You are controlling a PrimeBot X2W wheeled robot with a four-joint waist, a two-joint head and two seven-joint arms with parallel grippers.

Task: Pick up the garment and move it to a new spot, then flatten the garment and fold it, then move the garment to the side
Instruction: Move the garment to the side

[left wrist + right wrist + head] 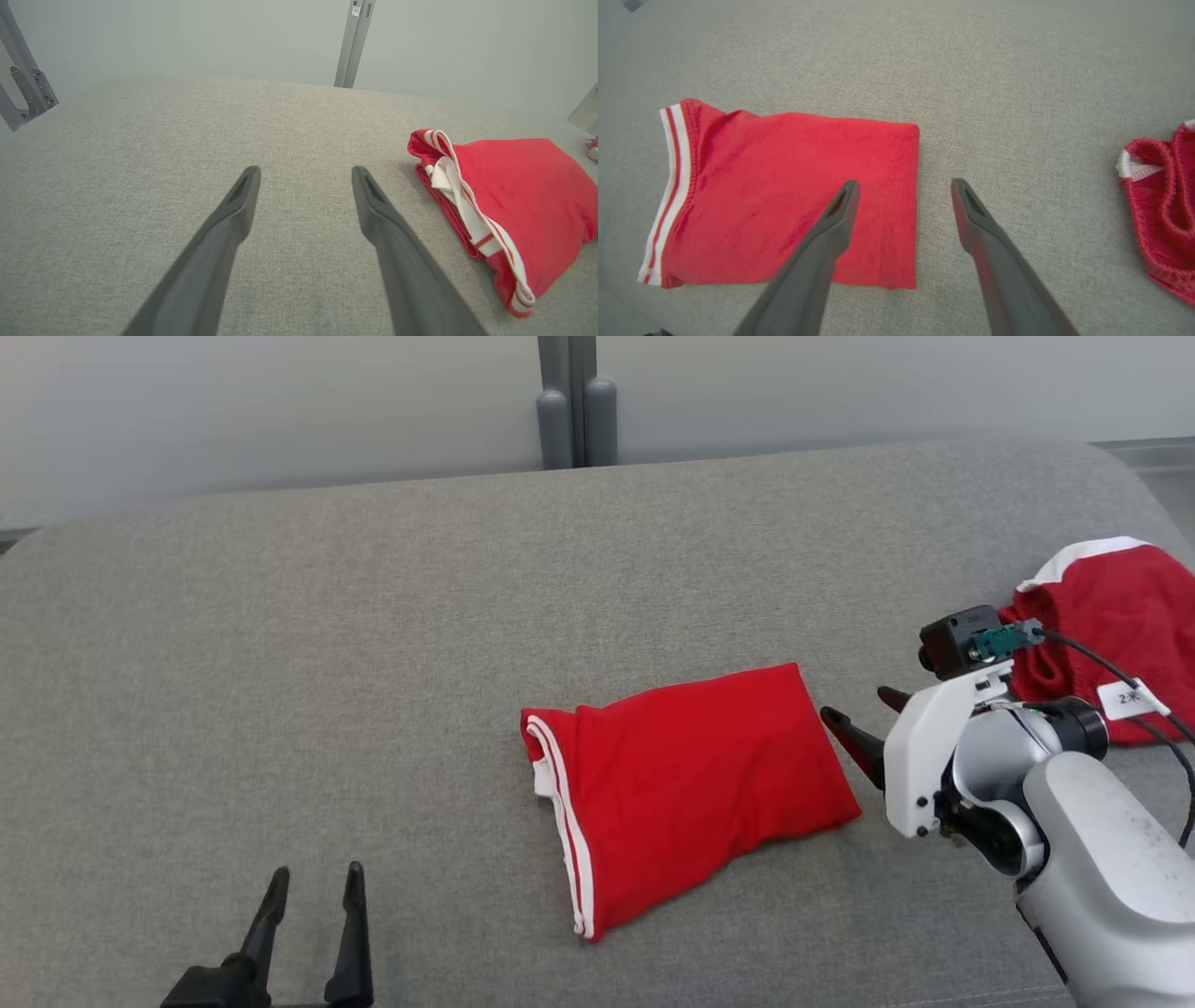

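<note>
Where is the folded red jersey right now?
In the head view the garment lies folded on the grey cushion, slightly right of centre, with the right gripper, jaws open, beside its right edge and a smaller red piece farther right.

Red garment [686,789], folded, flat on couch [280,663]

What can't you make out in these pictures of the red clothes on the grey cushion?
1. Head view: the garment is folded, so its own top layer hides the inner layers and any print.
2. Head view: the right arm covers part of the smaller red piece; the right wrist view's edge cuts it off.
3. Head view: the white tag has writing too small to read.
</note>
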